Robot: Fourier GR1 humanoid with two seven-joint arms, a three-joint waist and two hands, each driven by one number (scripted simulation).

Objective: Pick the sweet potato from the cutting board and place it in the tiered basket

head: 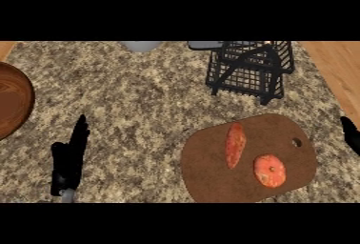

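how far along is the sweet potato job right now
Nothing looks done yet. The elongated orange sweet potato lies on the brown wooden cutting board, beside a round orange item. Neither the left hand nor the right hand holds anything. Picking it up and placing it in the black wire tiered basket remain.

Speckled granite-patterned surface, tan and grey, running edge to edge; wood-toned strips show past its upper left and right corners. Directly on it: a brown cutting board with a small hole near its right end, lower right; a black wire tiered basket at the upper right, just behind the board; a round wooden plate cut off by the left edge; two pale grey items at the top edge, too cropped to identify.
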